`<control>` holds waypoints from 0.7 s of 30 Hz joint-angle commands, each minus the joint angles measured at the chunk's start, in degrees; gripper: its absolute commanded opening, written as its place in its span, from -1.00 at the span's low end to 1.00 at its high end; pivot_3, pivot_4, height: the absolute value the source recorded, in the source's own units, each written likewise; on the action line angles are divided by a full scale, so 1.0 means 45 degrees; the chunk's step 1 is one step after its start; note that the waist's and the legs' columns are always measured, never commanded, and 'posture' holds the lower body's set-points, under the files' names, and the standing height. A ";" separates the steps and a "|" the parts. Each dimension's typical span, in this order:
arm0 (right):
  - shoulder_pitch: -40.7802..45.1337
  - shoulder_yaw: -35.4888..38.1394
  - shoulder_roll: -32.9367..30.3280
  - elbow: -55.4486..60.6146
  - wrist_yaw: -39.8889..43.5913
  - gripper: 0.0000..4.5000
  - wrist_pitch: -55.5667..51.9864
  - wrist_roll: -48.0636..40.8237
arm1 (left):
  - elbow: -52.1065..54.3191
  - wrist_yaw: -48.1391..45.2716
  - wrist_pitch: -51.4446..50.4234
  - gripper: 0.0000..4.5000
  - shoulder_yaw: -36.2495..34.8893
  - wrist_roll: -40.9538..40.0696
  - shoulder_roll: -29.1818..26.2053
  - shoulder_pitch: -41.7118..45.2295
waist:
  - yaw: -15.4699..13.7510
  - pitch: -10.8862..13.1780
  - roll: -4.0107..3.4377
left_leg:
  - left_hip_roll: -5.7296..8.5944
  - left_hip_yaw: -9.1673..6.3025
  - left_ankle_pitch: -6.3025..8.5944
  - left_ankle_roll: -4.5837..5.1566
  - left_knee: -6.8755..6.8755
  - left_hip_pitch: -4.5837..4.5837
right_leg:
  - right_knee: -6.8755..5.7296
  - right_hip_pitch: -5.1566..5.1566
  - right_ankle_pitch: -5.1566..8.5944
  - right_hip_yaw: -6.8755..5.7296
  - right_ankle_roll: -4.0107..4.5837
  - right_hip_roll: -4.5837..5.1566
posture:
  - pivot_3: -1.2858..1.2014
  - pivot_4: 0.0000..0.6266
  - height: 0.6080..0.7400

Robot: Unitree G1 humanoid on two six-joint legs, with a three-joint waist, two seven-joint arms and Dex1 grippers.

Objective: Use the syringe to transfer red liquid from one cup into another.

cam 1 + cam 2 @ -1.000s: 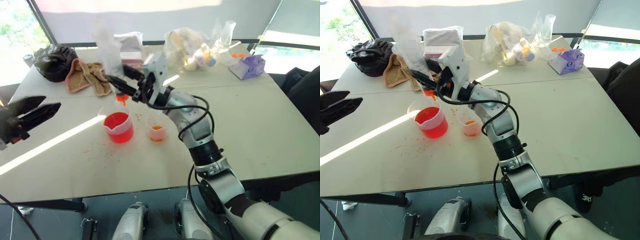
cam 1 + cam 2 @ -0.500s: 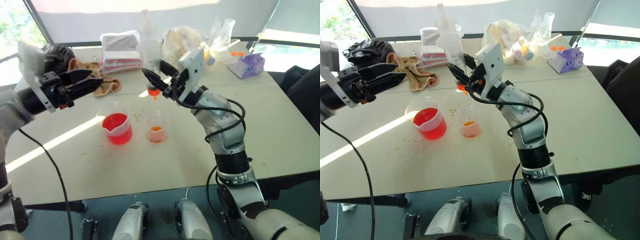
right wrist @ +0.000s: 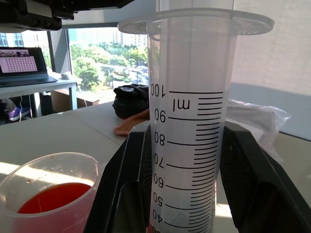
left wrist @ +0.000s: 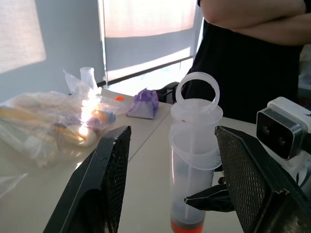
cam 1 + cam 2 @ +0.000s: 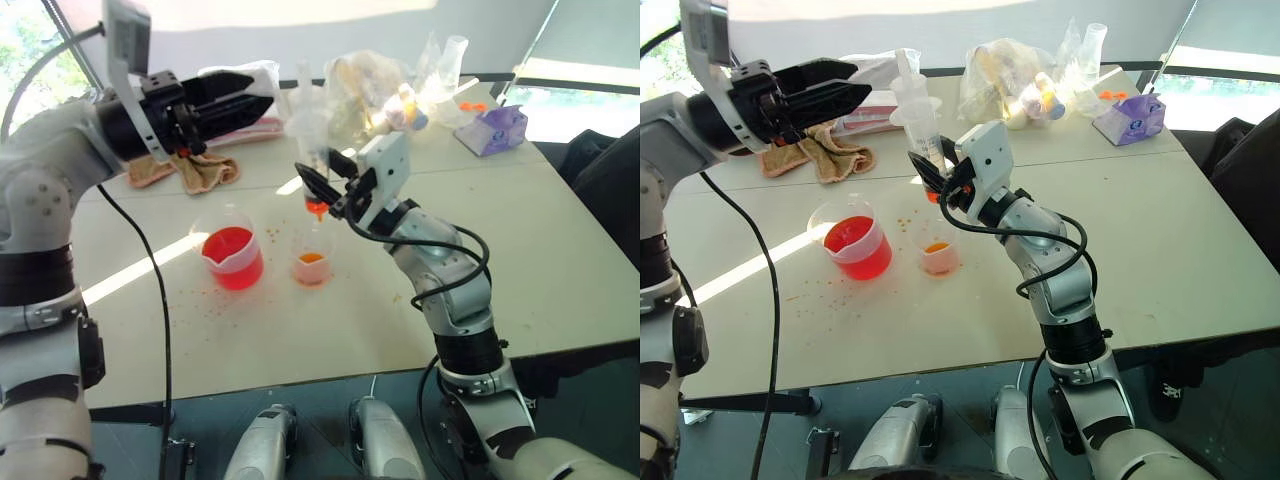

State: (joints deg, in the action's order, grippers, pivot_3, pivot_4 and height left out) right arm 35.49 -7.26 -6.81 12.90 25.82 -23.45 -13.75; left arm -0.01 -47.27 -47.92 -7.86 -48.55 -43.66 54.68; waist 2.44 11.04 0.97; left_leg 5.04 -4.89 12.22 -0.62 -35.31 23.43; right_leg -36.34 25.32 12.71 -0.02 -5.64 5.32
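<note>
While the right gripper [image 5: 322, 189] clamped the syringe [image 5: 917, 118] upright above the plain cup [image 5: 311, 258], mid-table [image 5: 560, 260], the spouted beaker [image 5: 234, 256] stood beside it; left gripper [image 5: 825, 88] gaped open near the plunger.

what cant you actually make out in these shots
- How much red liquid the syringe holds: right wrist view's bottom edge cuts the barrel off below the 40 mark.
- The syringe tip against the small cup: too small in the eye views to tell whether it is over or inside the rim.
- Contents of the plastic bags at the table's far side: crumpled, glary film.
- Left tool: bottom edge cuts off its base.
</note>
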 commanded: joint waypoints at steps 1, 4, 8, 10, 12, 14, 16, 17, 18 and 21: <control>0.0351 0.0009 0.0185 0.0904 -0.0126 -0.39 -0.0061 -0.0301 | -0.0111 -0.0359 0.0389 0.29 -0.0082 0.0400 0.0064 0.0524 | -0.0007 0.0000 0.0000 | 0.0001 0.0000 0.0000 0.0000 -0.0001 0.0000 | 0.0000 0.0000 0.0000 0.0000 0.0000 0.0000 | 0.03 -0.52 0.94; 0.0473 -0.0002 0.0234 0.1157 -0.0133 -0.39 -0.0336 -0.0503 | -0.0361 -0.0573 0.0589 0.29 0.0020 0.0782 0.0246 0.0564 | -0.0022 0.0000 0.0000 | 0.0001 -0.0001 0.0000 0.0000 -0.0001 0.0000 | 0.0000 -0.0001 0.0000 0.0000 0.0000 0.0000 | 0.03 -0.52 0.94; 0.0429 -0.0023 0.0199 0.1428 -0.0157 -0.39 -0.0638 -0.0674 | -0.0424 -0.0723 0.0717 0.29 0.0084 0.1126 0.0489 0.0582 | -0.0034 0.0000 0.0001 | 0.0002 -0.0001 0.0000 0.0000 -0.0003 0.0000 | 0.0000 -0.0003 0.0000 0.0000 0.0000 0.0003 | 0.03 -0.52 0.94; 0.0408 -0.0028 0.0164 0.1487 -0.0182 -0.39 -0.0704 -0.0705 | -0.0411 -0.0764 0.0734 0.29 0.0075 0.1226 0.0593 0.0592 | -0.0037 -0.0001 0.0001 | 0.0002 -0.0002 0.0000 0.0000 -0.0004 0.0000 | 0.0000 -0.0004 0.0000 -0.0001 0.0000 0.0003 | 0.03 -0.52 0.94; 0.0397 -0.0022 0.0138 0.1536 -0.0208 -0.39 -0.0774 -0.0728 | -0.0364 -0.0773 0.0710 0.29 0.0038 0.1273 0.0697 0.0600 | -0.0035 0.0000 0.0001 | 0.0002 -0.0002 0.0000 0.0000 -0.0005 0.0000 | 0.0000 -0.0004 0.0000 0.0000 0.0000 0.0002 | 0.03 -0.52 0.94; 0.0399 -0.0003 0.0122 0.1591 -0.0238 -0.39 -0.0872 -0.0774 | -0.0329 -0.0780 0.0696 0.29 0.0016 0.1337 0.0796 0.0618 | -0.0028 0.0000 0.0001 | 0.0002 -0.0002 0.0000 0.0000 -0.0005 0.0000 | 0.0000 -0.0004 0.0000 0.0000 0.0000 0.0002 | 0.03 -0.52 0.94; 0.0366 0.0043 0.0149 0.1705 -0.0277 -0.39 -0.1109 -0.0938 | -0.0389 -0.0800 0.0690 0.29 0.0031 0.1383 0.0919 0.0703 | -0.0027 0.0000 0.0001 | 0.0002 -0.0002 0.0000 0.0000 -0.0005 0.0000 | -0.0001 -0.0003 0.0000 0.0000 0.0000 0.0002 | 0.03 -0.52 0.94; 0.0329 0.0066 0.0178 0.1768 -0.0301 -0.39 -0.1231 -0.1030 | -0.0434 -0.0838 0.0689 0.29 0.0061 0.1411 0.0970 0.0756 | -0.0034 0.0000 0.0001 | 0.0002 -0.0002 0.0000 0.0001 -0.0005 0.0000 | -0.0002 -0.0003 0.0000 0.0000 -0.0001 0.0002 | 0.03 -0.52 0.94; 0.0300 0.0105 0.0216 0.1815 -0.0348 -0.39 -0.1367 -0.1134 | -0.0485 -0.0882 0.0673 0.29 0.0085 0.1437 0.1019 0.0824 | -0.0037 -0.0001 0.0001 | 0.0002 -0.0002 0.0000 0.0000 -0.0005 0.0000 | -0.0002 -0.0003 0.0000 0.0000 0.0000 0.0002 | 0.03 -0.52 0.94; 0.0152 0.0046 0.0234 0.1961 -0.0434 -0.39 -0.1487 -0.1220 | -0.0615 -0.1019 0.0584 0.29 0.0145 0.1491 0.1123 0.1020 | -0.0040 -0.0001 0.0001 | 0.0002 -0.0002 0.0000 0.0000 -0.0009 0.0000 | -0.0002 -0.0005 0.0000 -0.0001 -0.0001 0.0002 | 0.03 -0.52 0.94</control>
State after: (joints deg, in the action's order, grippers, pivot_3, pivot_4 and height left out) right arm 35.85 -7.38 -6.42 18.46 24.07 -30.56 -18.14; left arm -3.55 -51.12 -45.72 -7.37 -41.91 -38.40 57.47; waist 2.26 11.04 0.98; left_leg 5.05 -4.90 12.22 -0.62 -35.35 23.42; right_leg -36.35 25.30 12.71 -0.02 -5.65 5.33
